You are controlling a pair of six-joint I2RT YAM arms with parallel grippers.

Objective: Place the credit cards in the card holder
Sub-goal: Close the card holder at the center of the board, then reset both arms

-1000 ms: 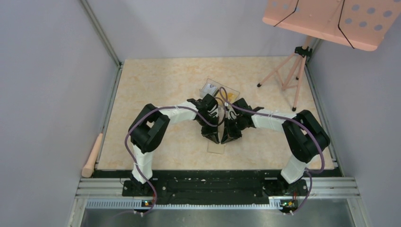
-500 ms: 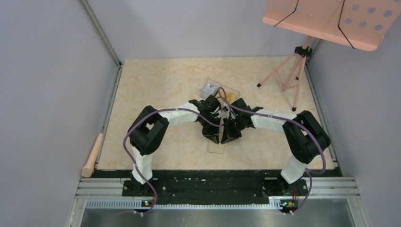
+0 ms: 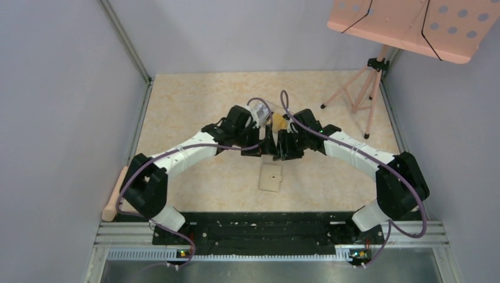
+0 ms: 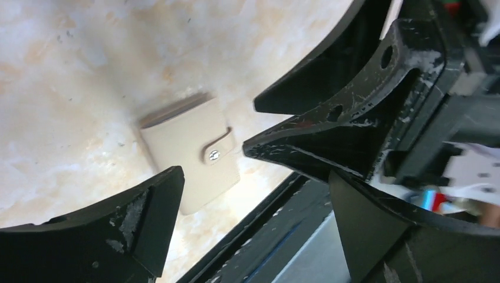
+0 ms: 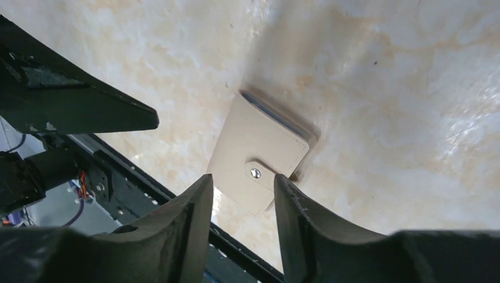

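Note:
The card holder (image 3: 271, 177) lies shut and flat on the table near the front edge, beige-tan with its snap dot on top. It shows in the left wrist view as card holder (image 4: 190, 154) and in the right wrist view as card holder (image 5: 259, 152). My left gripper (image 3: 258, 153) hangs just behind it, wide open and empty (image 4: 253, 227). My right gripper (image 3: 288, 155) hangs beside the left one, open with nothing between its fingers (image 5: 239, 197). Neither touches the holder. Of the credit cards, only a golden-yellow patch (image 3: 276, 122) shows behind the wrists.
A clear plastic box (image 3: 260, 111) sits behind the two wrists, mostly covered by them. A pink perforated board on a tripod (image 3: 359, 94) stands at the back right. A wooden handle (image 3: 114, 194) lies off the table's left edge. The black base rail (image 3: 265, 227) runs along the front.
Both grippers were shut over the card holder; now both have opened, let go and drawn back away from it. The closed holder lies uncovered on the table.

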